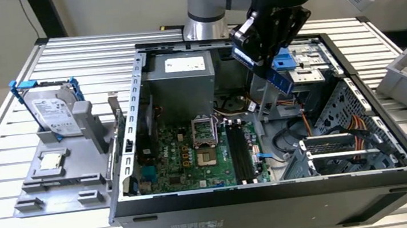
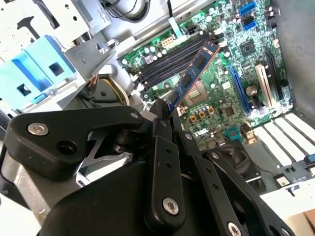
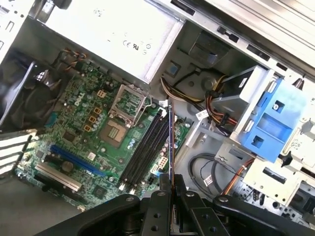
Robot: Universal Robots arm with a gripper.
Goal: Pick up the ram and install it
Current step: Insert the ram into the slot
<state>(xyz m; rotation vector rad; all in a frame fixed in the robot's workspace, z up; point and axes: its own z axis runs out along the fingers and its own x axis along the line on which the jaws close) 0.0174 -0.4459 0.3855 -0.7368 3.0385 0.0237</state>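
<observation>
Black jaws are pinching the ram point(image 2: 193, 77)
It is hanging tilted (free end lowest) over the open case point(image 1: 275, 203), above the motherboard point(image 1: 185, 153) and apart from its dark slots point(image 3: 142, 152).

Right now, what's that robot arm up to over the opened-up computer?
The arm's black gripper is clamped on a long, thin blue-green ram stick with dark chips, holding it tilted in the air above the open grey computer case. It hangs over the green motherboard, near the row of long black memory slots. The stick is not yet seated, and the slots look empty.
</observation>
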